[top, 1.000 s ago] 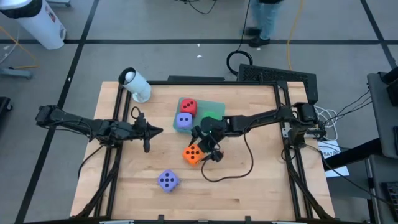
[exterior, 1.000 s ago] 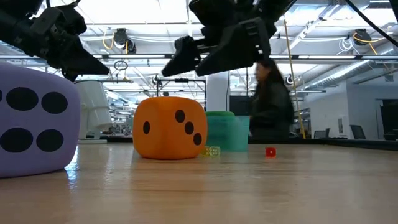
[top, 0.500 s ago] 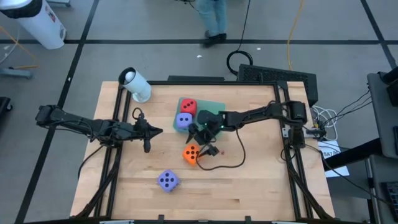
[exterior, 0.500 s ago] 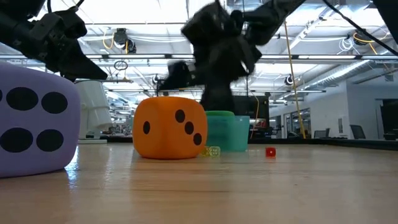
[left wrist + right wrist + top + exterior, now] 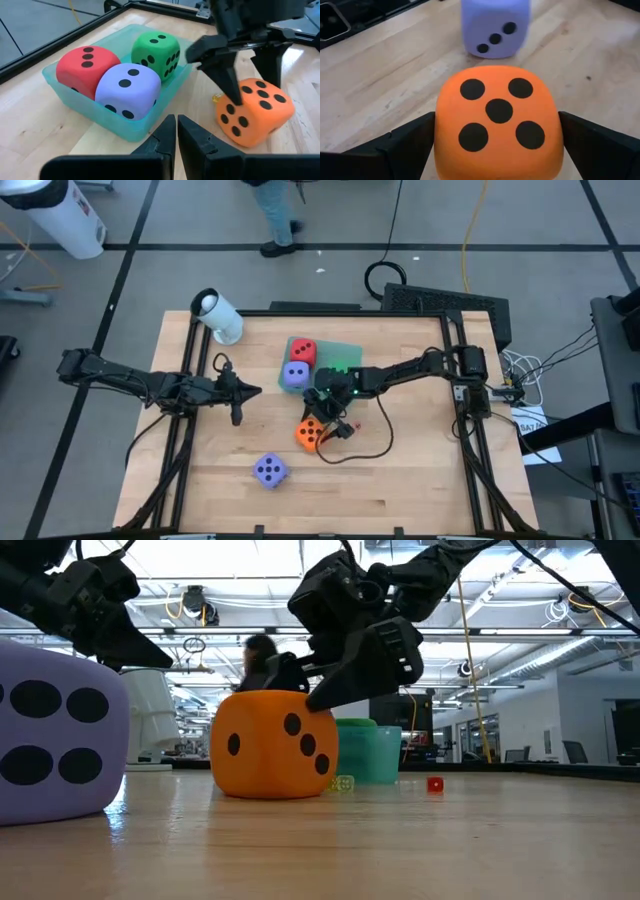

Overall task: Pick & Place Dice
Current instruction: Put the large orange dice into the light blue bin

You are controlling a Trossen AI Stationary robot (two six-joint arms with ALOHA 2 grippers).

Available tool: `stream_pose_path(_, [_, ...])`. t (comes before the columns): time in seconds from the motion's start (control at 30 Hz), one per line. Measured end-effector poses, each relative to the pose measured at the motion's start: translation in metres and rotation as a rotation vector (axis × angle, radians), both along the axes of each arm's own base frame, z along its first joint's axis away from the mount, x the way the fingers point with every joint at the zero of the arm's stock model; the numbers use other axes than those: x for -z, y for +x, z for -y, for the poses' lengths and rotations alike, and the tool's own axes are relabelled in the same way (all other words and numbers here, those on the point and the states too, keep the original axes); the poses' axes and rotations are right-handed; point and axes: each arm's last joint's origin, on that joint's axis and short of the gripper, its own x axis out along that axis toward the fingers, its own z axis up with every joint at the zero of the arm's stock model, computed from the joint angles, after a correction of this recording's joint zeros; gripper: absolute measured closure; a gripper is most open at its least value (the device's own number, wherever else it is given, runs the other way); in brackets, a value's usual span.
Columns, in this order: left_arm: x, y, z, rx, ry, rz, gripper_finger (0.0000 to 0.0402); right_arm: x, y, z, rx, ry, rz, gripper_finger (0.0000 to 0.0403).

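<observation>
An orange die (image 5: 309, 434) sits on the table near its middle, five pips up (image 5: 497, 120). My right gripper (image 5: 497, 145) is open and slants down over it, one finger on either side (image 5: 247, 75). A red die (image 5: 82, 65), a lavender die (image 5: 127, 90) and a green die (image 5: 156, 52) lie in the teal tray (image 5: 120, 127). A second purple die (image 5: 270, 470) rests nearer the table's front edge. My left gripper (image 5: 176, 135) is shut and hovers over the table's left half (image 5: 243, 392). My right gripper's fingers (image 5: 410, 142) stand close against two opposite sides of the orange die (image 5: 442, 125), coming from above at a slant from the far right. I cannot tell whether they touch it. The die rests on the table.
A white open-topped container stands at the table's far left corner. The right arm's cable (image 5: 370, 448) loops on the wood beside the orange die. A tiny red cube (image 5: 435, 784) and a small yellow bit (image 5: 342, 783) lie farther back. A person (image 5: 275, 210) walks beyond the far edge.
My right gripper has come down toward the orange die and tipped further downward, staying open; its fingers now flank the die. The person behind the table has walked toward the left.
</observation>
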Motion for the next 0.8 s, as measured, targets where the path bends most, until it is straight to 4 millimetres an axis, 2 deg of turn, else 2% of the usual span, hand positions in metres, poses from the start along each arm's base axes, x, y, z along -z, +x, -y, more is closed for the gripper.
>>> stream_pose_path(0.17, [0.000,0.000,0.000,0.000,-0.001,0.003,0.0376,0.022,0.006,-0.014,0.004,-0.021,-0.040,0.0008])
stream_pose_path(0.37, [-0.001,0.000,0.000,-0.001,-0.002,0.008,0.0376,0.017,0.008,-0.020,0.071,0.027,-0.050,0.0009])
stream_pose_path(0.53, [-0.001,0.000,0.000,-0.003,-0.010,0.012,0.0376,-0.017,0.003,-0.014,0.154,0.026,0.019,0.0009])
stream_pose_path(0.67, [-0.001,0.001,0.000,-0.004,-0.012,0.019,0.0376,-0.060,-0.007,-0.005,0.251,-0.021,0.133,0.0010])
stream_pose_path(0.8, [-0.002,0.001,0.000,-0.004,-0.016,0.024,0.0376,-0.108,-0.026,0.011,0.467,-0.144,0.258,0.0010])
